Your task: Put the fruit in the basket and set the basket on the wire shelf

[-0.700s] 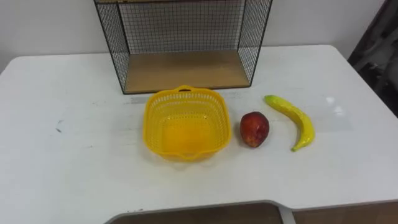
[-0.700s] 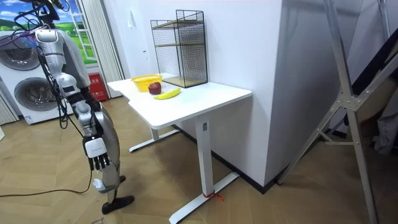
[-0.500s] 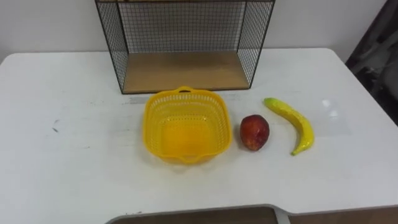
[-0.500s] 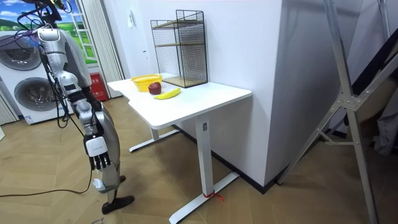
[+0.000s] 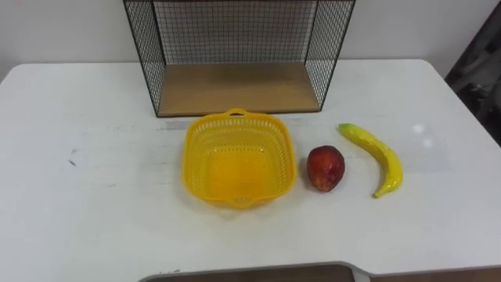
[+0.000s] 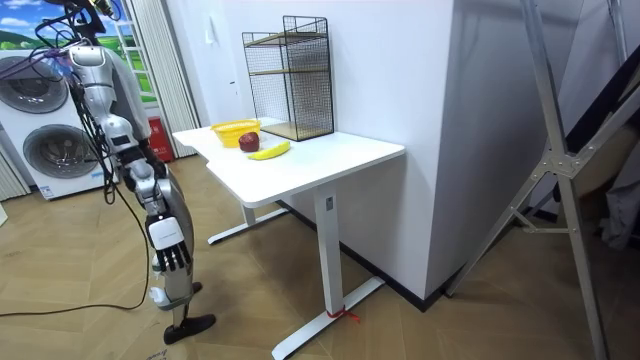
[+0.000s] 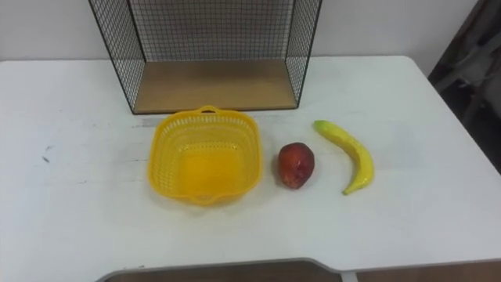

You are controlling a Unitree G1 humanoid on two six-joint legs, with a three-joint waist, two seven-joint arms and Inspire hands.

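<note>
Robot is standing on the wood floor at the end of the white table, on the room view's left, facing across it toward the wire shelf.

Right hand is hanging low beside the leg, well apart from the table. Its fingers are pointing down, loose and apart, and gripping nothing.

Eye views, taking the basket as the clock's centre:
- Yellow basket is sitting upright on the table, mid-field, with nothing lying inside it. Its perforated walls are flaring outward.
- Wire shelf is standing at 12 o'clock, just behind the basket's far rim. Its open front is facing the robot and its wooden bottom board is lying bare.
- Apple, red, is resting on the table at 3 o'clock, just beside the basket's rim. A narrow gap is showing between them.
- Banana is lying flat further out at 3 o'clock, near the apple but not touching it. Its greenish end is pointing toward 11 o'clock and its other end toward 6 o'clock.

Both fruits are lying outside the basket, and the basket is sitting on the table, not on the shelf.
</note>
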